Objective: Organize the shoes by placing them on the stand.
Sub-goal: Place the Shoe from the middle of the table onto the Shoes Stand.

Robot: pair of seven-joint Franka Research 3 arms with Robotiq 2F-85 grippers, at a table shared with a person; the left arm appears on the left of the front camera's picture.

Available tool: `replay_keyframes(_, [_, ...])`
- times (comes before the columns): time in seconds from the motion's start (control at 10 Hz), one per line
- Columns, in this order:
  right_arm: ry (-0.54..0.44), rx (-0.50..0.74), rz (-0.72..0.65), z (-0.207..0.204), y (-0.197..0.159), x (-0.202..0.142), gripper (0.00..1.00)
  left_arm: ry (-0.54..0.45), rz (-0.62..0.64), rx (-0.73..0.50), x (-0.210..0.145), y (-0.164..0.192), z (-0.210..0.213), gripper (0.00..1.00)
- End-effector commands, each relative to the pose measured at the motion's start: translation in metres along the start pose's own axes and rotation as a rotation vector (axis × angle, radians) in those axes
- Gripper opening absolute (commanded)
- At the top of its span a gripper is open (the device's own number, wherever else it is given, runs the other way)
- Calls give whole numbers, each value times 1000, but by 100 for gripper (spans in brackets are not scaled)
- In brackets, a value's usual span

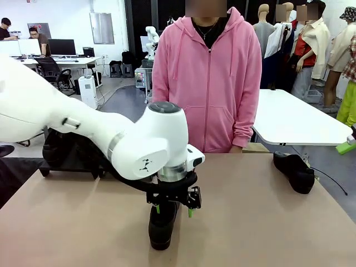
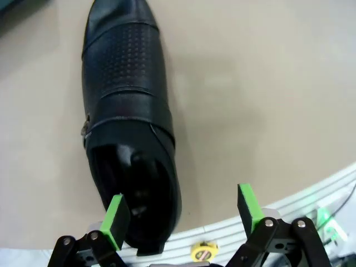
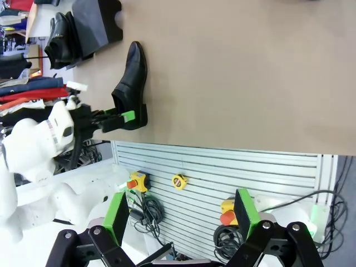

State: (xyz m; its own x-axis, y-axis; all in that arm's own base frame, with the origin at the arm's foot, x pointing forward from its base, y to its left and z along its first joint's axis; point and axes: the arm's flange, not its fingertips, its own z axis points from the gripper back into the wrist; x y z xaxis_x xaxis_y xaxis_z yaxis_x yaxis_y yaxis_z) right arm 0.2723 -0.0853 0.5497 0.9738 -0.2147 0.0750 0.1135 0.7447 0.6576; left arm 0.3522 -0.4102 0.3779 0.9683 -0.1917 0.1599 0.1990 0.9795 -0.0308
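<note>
Near the table's (image 1: pixel 256 222) front edge, a shoe (image 2: pixel 128 111) lies on its sole, toe pointing away from the left gripper (image 2: pixel 182 214), which hovers over its heel end. That gripper's jaws are spread: one pad (image 2: pixel 115 219) sits over the shoe's opening and the other is outside its side wall, so they seem to straddle the collar without pinching it yet. The glossy leather will likely be slick, and the upper soft enough to fold under pressure. The stiffer heel counter or collar rim looks the safest place to grip, and a shoe held there will probably hang toe-down. It should be light enough for one arm. A second shoe (image 1: pixel 295 172) lies well apart on the table's right side. The stand (image 3: pixel 92 22) is at the far left with two more shoes (image 3: pixel 60 47) at it, seemingly on it. Off the table, the right gripper (image 3: pixel 181 214) has its jaws spread around nothing.
</note>
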Motion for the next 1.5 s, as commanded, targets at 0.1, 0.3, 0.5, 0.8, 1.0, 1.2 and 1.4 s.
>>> replay_keyframes(0.1, [6,-1,25,4,-2,1,100,58,42,57,10,-24,-23,100])
replay_keyframes(0.3, [6,-1,25,4,-2,1,100,73,36,59,10,-28,-30,100])
replay_keyframes(0.5, [6,-1,25,4,-2,1,100,89,49,58,11,-26,-30,0])
replay_keyframes(0.8, [6,-1,25,4,-2,1,100,91,54,84,8,-25,-31,0])
replay_keyframes(1.0, [6,-1,25,4,-2,1,100,90,50,113,7,-25,-31,0])
replay_keyframes(1.2, [6,-1,25,4,-2,1,100,80,50,104,7,-23,-26,0])
replay_keyframes(1.4, [6,-1,25,4,-2,1,100,62,54,107,5,-19,-20,0])
